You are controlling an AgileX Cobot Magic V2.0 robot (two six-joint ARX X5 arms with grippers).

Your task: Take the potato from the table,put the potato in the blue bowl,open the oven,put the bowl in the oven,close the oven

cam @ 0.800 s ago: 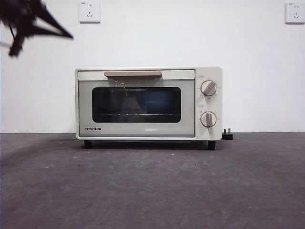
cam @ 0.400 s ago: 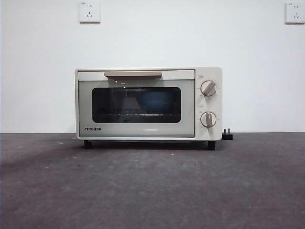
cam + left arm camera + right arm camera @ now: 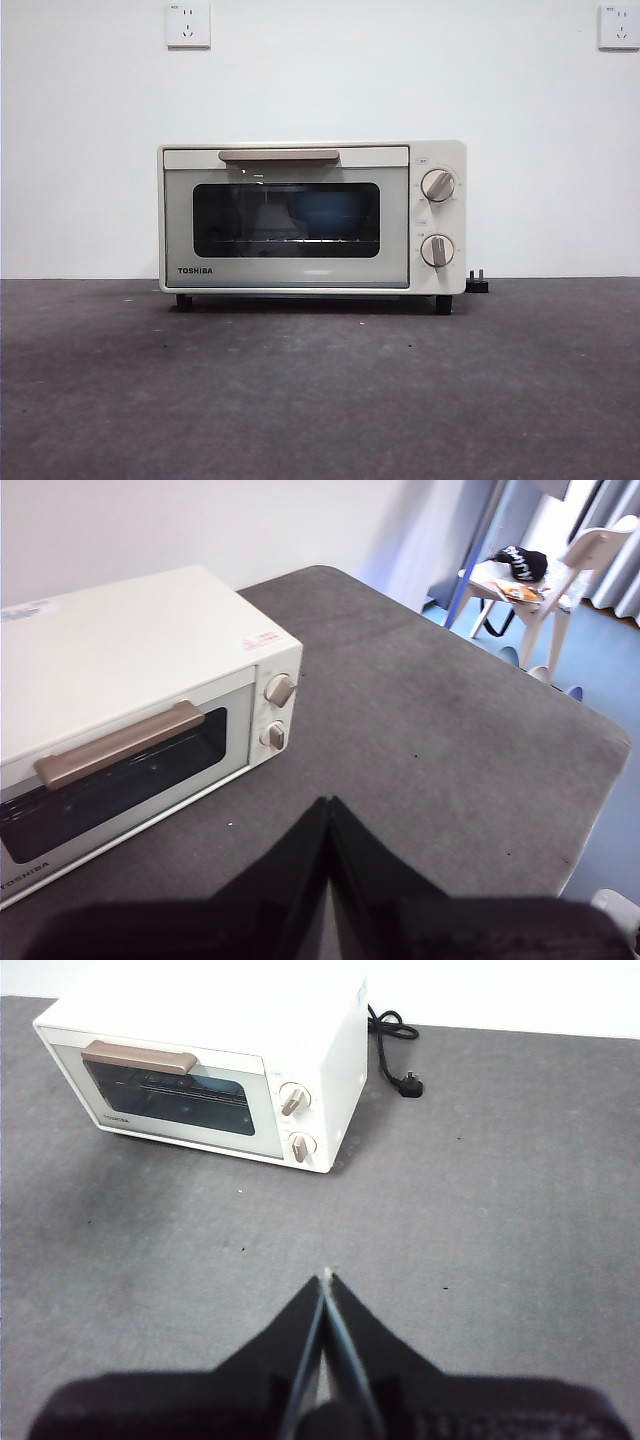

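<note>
Oven (image 3: pixel 312 217): door closed, on worktop (image 3: pixel 320 390).
Bowl (image 3: pixel 328 214): blue, inside oven behind glass.
Left fingers (image 3: pixel 329 805): pressed together, above worktop.
Right fingers (image 3: pixel 326 1278): pressed together, empty.
Knobs: 2.

Two wall sockets (image 3: pixel 188 24) above; a white chair (image 3: pixel 560 580) stands beyond.
</note>
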